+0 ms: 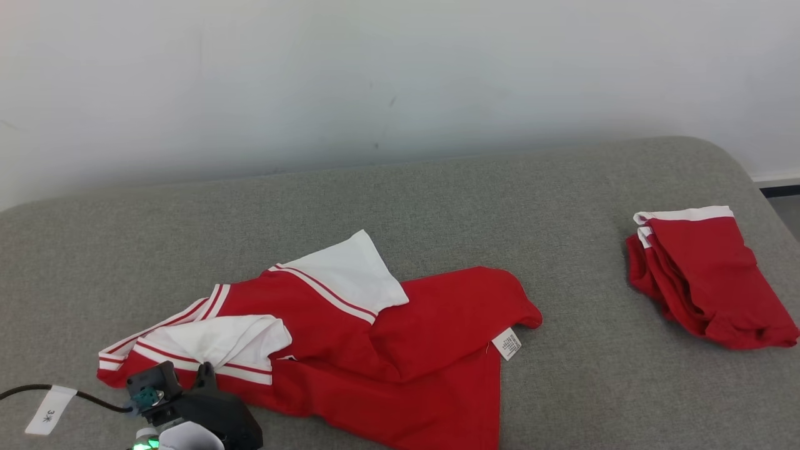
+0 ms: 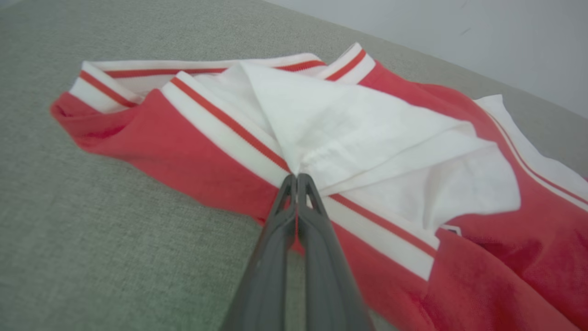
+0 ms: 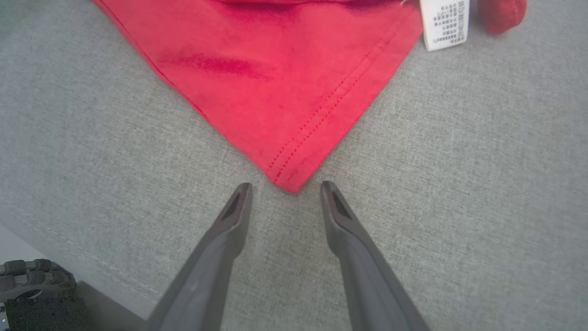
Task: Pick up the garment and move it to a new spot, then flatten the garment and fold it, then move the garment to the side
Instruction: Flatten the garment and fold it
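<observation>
Limp, light red-and-white shirt [image 1: 387, 337]; left gripper [image 2: 296, 177] pinched shut on its white fold [image 2: 367, 124]; right gripper [image 3: 285, 186] open, hem corner [image 3: 287, 177] at 12 o'clock: grip there.

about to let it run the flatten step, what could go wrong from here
1. The right gripper is open with the red hem corner just at its fingertips; closing now may pinch only the tip or miss it.
2. The left gripper is shut on a small white pucker of the garment; pulling could slip it free or lift just one layer.
</observation>
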